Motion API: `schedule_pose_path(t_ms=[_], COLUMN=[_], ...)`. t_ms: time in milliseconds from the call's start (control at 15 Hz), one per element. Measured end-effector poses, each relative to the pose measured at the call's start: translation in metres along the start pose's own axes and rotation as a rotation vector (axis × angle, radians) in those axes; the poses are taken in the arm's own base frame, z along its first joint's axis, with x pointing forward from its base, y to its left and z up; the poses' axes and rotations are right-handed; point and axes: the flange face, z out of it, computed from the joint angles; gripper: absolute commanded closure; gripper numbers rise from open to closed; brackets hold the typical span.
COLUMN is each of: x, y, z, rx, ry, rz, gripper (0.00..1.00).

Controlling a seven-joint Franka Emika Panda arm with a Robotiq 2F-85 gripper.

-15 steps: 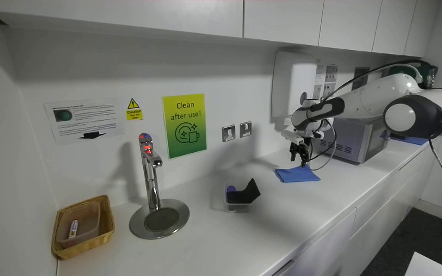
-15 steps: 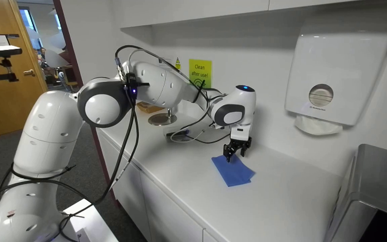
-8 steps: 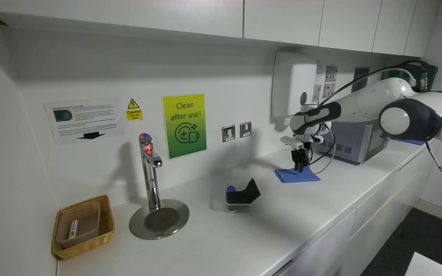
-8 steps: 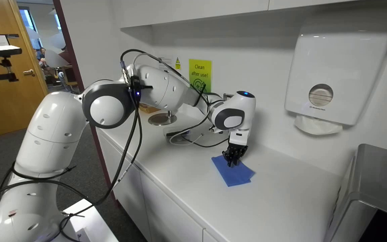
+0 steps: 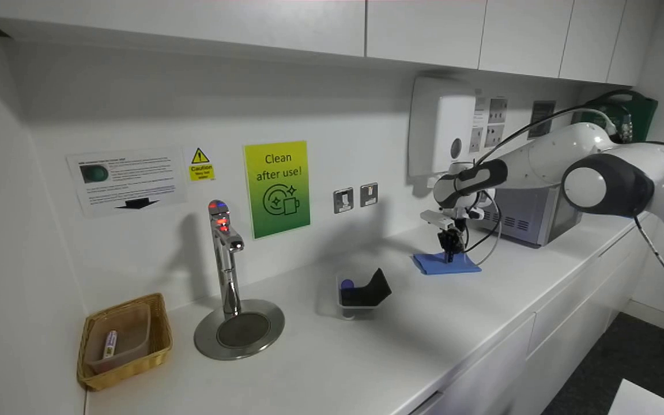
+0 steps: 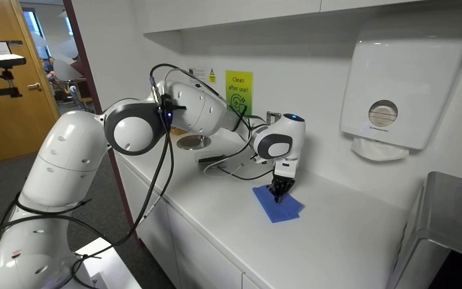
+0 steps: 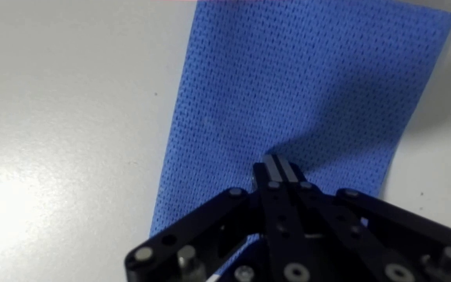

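Observation:
A folded blue cloth (image 5: pixel 433 265) lies flat on the white counter, seen in both exterior views and filling much of the wrist view. Right over its middle my gripper (image 7: pixel 280 164) points down, jaws shut with the grey pads side by side and no fabric visible between them. The shadow on the cloth (image 7: pixel 241 98) meets the fingertips, so they are at or very near its surface; whether they press on it I cannot tell. In an exterior view the gripper (image 6: pixel 278 200) covers part of the cloth (image 6: pixel 275 214).
Along the counter stand a clear tub with a black piece (image 5: pixel 366 293) in it, a chrome tap (image 5: pixel 228 271) and a wicker basket (image 5: pixel 156 349). A grey microwave (image 6: pixel 435 204) sits on the opposite side. The paper towel dispenser (image 6: pixel 407 80) hangs on the wall.
The jaws have gone from open to shut over the last second. My gripper has come down almost straight towards the cloth, which lies where it was.

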Motion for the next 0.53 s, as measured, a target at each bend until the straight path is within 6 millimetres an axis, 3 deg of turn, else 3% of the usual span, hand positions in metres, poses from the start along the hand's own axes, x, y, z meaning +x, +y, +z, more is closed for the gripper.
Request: schedule_pose_path(t_ms=[533], x=[-0.012], y=[-0.002], z=[0.002], rx=[-0.001], ry=[0.006], rz=[-0.02], gripper=[1.0])
